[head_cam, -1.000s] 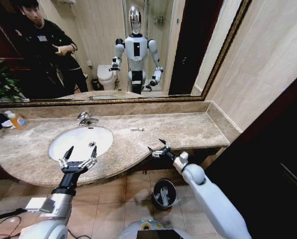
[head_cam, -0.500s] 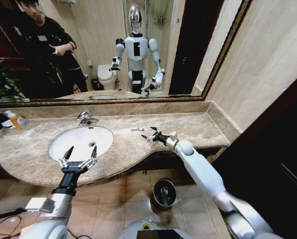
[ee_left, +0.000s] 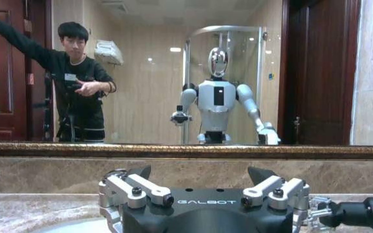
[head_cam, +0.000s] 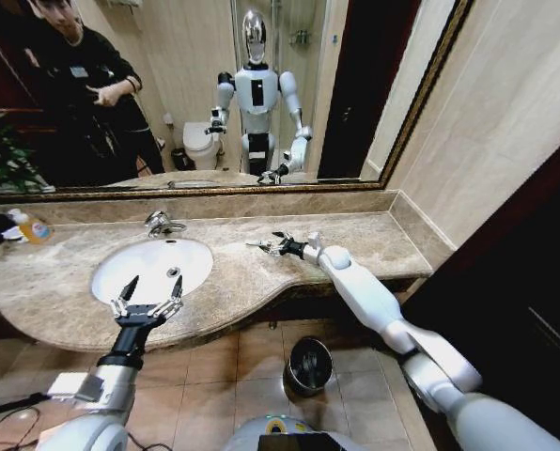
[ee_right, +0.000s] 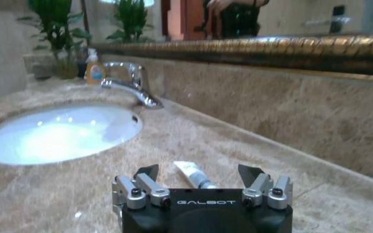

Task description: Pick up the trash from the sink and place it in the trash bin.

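Observation:
A small white piece of trash lies on the beige marble countertop, right of the white oval sink. My right gripper reaches over the counter, open, with its fingertips just short of that piece. In the right wrist view the white piece lies on the stone between the spread fingers of the right gripper. My left gripper hangs open over the sink's front rim, holding nothing; it also shows open in its own wrist view. The black trash bin stands on the tiled floor below the counter's edge.
A chrome faucet stands behind the basin. A bottle of orange liquid sits at the counter's far left. A gold-framed mirror runs along the back wall. A dark wall closes the right side.
My right arm has swung up from in front of the counter, above the bin, and stretched over the countertop to the white piece. The left arm has not moved.

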Motion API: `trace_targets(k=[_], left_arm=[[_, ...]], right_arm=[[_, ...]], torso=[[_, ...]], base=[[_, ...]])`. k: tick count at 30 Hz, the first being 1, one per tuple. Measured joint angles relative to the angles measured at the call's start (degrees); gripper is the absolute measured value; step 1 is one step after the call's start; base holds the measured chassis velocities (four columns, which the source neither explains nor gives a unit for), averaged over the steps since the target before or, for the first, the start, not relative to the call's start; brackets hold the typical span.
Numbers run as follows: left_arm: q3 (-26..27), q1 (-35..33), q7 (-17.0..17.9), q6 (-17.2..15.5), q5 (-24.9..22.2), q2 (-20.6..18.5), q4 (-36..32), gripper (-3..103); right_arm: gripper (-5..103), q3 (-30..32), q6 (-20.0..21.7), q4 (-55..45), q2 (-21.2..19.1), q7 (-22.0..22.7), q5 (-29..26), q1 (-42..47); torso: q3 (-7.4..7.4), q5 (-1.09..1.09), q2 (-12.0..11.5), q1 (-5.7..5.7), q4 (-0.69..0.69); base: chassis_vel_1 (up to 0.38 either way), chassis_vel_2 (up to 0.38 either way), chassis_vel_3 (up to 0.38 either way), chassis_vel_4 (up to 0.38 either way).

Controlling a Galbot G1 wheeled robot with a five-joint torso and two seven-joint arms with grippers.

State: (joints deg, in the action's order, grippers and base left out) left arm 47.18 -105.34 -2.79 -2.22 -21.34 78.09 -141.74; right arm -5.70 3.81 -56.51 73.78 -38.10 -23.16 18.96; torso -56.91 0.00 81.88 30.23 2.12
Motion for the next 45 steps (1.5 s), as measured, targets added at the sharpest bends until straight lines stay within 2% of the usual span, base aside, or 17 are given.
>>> trace_targets(k=[5,6,9,10,12,13,14,19,28,30,31,33,34,43,44,45], left_arm=[[0.0,0.0,0.0,0.0,0.0,0.0,0.0,100],[0.0,0.0,0.0,0.0,0.0,0.0,0.0,100],[0.0,0.0,0.0,0.0,0.0,0.0,0.0,100],[0.0,0.0,0.0,0.0,0.0,0.0,0.0,100],[0.0,0.0,0.0,0.0,0.0,0.0,0.0,100],[0.0,0.0,0.0,0.0,0.0,0.0,0.0,100],[0.0,0.0,0.0,0.0,0.0,0.0,0.0,100],[0.0,0.0,0.0,0.0,0.0,0.0,0.0,100],[0.0,0.0,0.0,0.0,0.0,0.0,0.0,100],[0.0,0.0,0.0,0.0,0.0,0.0,0.0,100],[0.0,0.0,0.0,0.0,0.0,0.0,0.0,100],[0.0,0.0,0.0,0.0,0.0,0.0,0.0,100],[0.0,0.0,0.0,0.0,0.0,0.0,0.0,100],[0.0,0.0,0.0,0.0,0.0,0.0,0.0,100],[0.0,0.0,0.0,0.0,0.0,0.0,0.0,100],[0.0,0.0,0.0,0.0,0.0,0.0,0.0,100]], right_arm=[[81,-0.54,-1.45,4.13,0.81,-2.21,1.74,-2.31],[77,-0.59,-2.13,5.15,0.94,-2.62,2.13,-2.96],[77,-0.68,-2.23,5.74,0.92,-2.72,2.29,-3.38],[70,-0.71,-2.23,5.83,0.87,-2.77,2.3,-3.41],[70,-0.75,-2.23,5.87,0.76,-2.85,2.32,-3.41],[61,-0.78,-2.23,5.87,0.66,-2.89,2.37,-3.41],[59,-0.85,-2.23,5.8,0.37,-2.92,2.45,-3.23],[54,-1.33,-2.22,5.17,-0.73,-3.32,2.56,-2.6],[54,-1.26,-2.36,5.15,-1.07,-2.93,2.63,-2.44],[51,-1.05,-2.37,5.12,-1.18,-2.83,2.63,-2.28],[46,-1.02,-2.38,5.11,-1.22,-2.75,2.63,-2.16],[46,-0.99,-2.38,5.09,-1.24,-2.7,2.64,-2.04],[41,-0.97,-2.38,5.02,-1.25,-2.62,2.68,-1.83],[41,-0.83,-2.37,5.14,-0.53,-2.32,2.72,-1.58],[36,-0.8,-2.37,5.16,-0.47,-2.16,2.69,-1.57],[36,-0.78,-2.37,5.16,-0.43,-1.99,2.67,-1.53]], torso=[[0.0,0.0,0.0,-0.01,-0.01],[0.0,0.0,0.0,0.0,-0.01],[0.0,0.0,0.01,-0.01,0.0],[0.0,0.0,0.01,-0.01,-0.01],[0.01,0.0,0.01,-0.01,-0.01],[0.01,0.0,0.01,-0.01,-0.01],[0.01,-0.01,0.01,-0.01,-0.01],[0.01,0.0,0.01,-0.01,-0.01],[0.01,0.0,0.01,-0.01,-0.01],[0.01,0.0,0.01,-0.01,-0.01],[0.01,0.0,0.01,-0.01,-0.01],[0.01,0.0,0.01,-0.01,-0.01],[0.01,0.0,0.01,-0.01,-0.01],[0.01,0.0,0.01,-0.01,-0.01],[0.01,0.0,0.01,-0.01,-0.01],[0.01,0.0,0.01,-0.01,-0.01]], base=[[0.0,0.0,0.0,0.0],[0.0,0.0,0.0,0.0],[0.0,0.0,0.0,0.0],[0.0,0.0,0.0,0.0],[0.0,0.0,0.0,0.0],[0.0,0.0,0.0,0.0],[0.0,0.0,0.0,0.0],[0.0,0.0,0.0,0.0],[0.0,0.0,0.0,0.0],[0.0,0.0,0.0,0.0],[0.0,0.0,0.0,0.0],[0.0,0.0,0.0,0.0],[0.0,0.0,0.0,0.0],[0.0,0.0,0.0,0.0],[0.0,0.0,0.0,0.0],[0.0,0.0,0.0,0.0]])
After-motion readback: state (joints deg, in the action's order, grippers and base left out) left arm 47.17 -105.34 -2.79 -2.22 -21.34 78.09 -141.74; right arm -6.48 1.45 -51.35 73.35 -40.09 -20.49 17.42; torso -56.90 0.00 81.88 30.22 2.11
